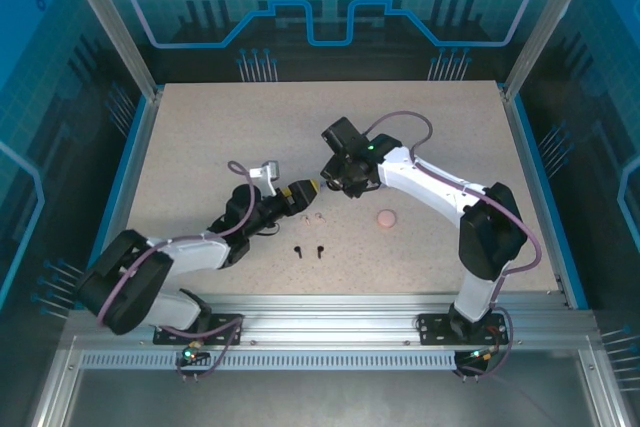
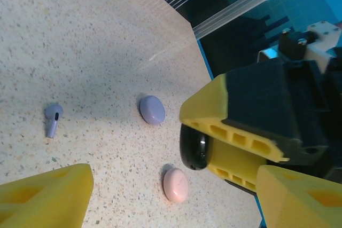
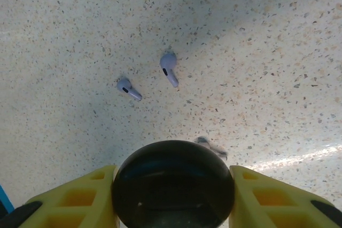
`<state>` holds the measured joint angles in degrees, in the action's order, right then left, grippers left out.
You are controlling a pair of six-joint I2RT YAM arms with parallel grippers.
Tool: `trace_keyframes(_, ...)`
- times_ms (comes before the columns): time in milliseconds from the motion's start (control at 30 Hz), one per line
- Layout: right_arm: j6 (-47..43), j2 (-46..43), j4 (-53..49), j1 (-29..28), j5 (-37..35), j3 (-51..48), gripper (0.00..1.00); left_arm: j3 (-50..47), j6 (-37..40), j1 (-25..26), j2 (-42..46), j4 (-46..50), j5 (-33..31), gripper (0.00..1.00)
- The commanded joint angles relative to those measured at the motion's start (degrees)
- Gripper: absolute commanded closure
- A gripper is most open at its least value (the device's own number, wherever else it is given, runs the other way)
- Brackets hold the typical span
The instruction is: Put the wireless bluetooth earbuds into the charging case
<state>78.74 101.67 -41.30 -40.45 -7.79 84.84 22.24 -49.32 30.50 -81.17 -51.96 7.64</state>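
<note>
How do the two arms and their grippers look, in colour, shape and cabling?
Both arms, left arm and right arm, have white link shells with black joints. A mauve cable loops along each. The left gripper and right gripper have yellow wedge-shaped fingers with open ribbing. A green light glows on the right wrist.

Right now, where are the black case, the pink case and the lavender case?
black case (image 3: 173, 185), right wrist view, middle of its dark body.
pink case (image 2: 176, 184), left wrist view, centre of its top.
lavender case (image 2: 152, 109), left wrist view, centre of its top.
</note>
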Motion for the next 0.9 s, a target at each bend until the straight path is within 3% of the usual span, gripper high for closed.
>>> trace_keyframes(0,1.97,1.22,0.69,0.37,1.18,2.43,0.59,-1.15,-2.98,0.26,-5.52,-13.82,2.67,0.24)
trace_keyframes(167,1.24,1.72,0.97,0.39,1.81,3.32,0.59,-1.67,-5.25,0.35,-12.93,-23.78,2.73,0.3)
trace_keyframes(333,0.82,1.95,1.21,0.36,1.83,3.06,0.59,-1.8,-4.6,1.09,-15.42,-26.74,1.8,0.32)
trace_keyframes(633,0.63,1.4,2.88,0.12,3.09,1.53,0.59,0.92,1.79,4.85,-9.06,-15.42,-1.81,0.33)
trace_keyframes(867,0.98,-1.09,4.32,-0.16,3.0,-1.23,0.59,1.91,1.01,5.15,-10.97,-17.44,-2.94,0.42)
